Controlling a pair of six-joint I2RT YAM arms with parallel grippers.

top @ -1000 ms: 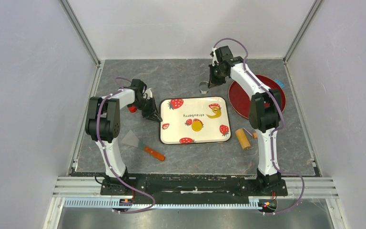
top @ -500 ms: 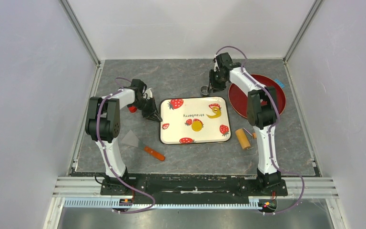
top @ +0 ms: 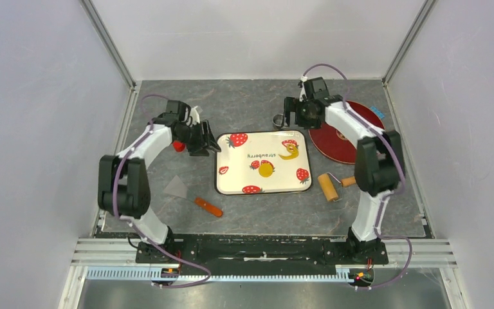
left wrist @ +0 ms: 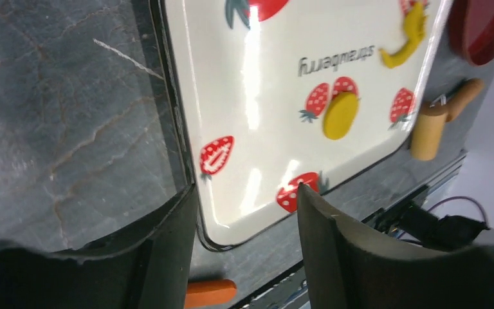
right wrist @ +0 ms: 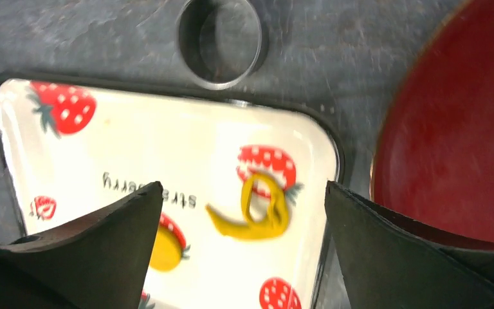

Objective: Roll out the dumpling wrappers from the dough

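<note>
A white tray (top: 283,180) printed with red strawberries lies mid-table on the grey stone-patterned surface (top: 251,103). A metal ring cutter (right wrist: 222,83) stands just beyond its far edge, a dark red plate (top: 336,143) to its right, a wooden roller (top: 327,187) near its right corner, an orange-handled scraper (top: 190,196) to its left

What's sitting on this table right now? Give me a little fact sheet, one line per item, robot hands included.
tray: strawberry print, mid-table
dumpling wrapper: yellow disc, on the tray
dough scrap: yellow crescent, tray's far right corner
ring cutter: on the table, just beyond the tray
roller: on the table, right of the tray
red plate: far right
left gripper: open, holding nothing
right gripper: open, holding nothing
</note>
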